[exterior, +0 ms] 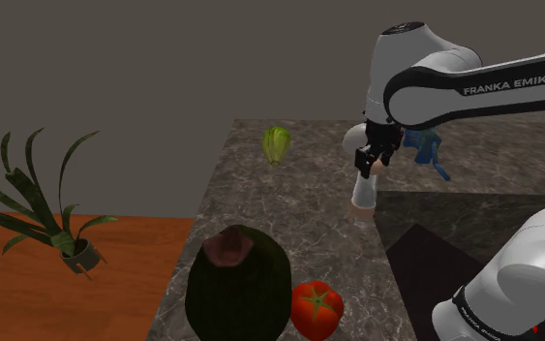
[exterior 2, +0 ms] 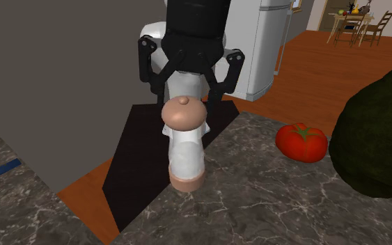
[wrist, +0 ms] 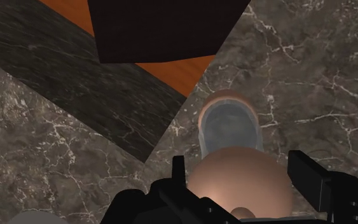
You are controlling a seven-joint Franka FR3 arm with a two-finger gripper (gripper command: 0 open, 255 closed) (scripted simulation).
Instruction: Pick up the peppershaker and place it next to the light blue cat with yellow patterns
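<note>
We see the tan-capped, pale-bodied pepper shaker [exterior 2: 186, 156] upright on the dark marble counter [exterior 2: 257, 202], to the second exterior view's left of the round red tomato [exterior 2: 301, 141] and apart from it. The black gripper [exterior 2: 185, 97] hangs over the cap, fingers spread wide either side.

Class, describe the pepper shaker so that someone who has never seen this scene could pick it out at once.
Find the dark marbled counter. Near its edge, the pepper shaker stands upright under the arm's open black jaws. Unlike the red tomato nearby, it is tall and pale, with a tan domed cap and base.
</note>
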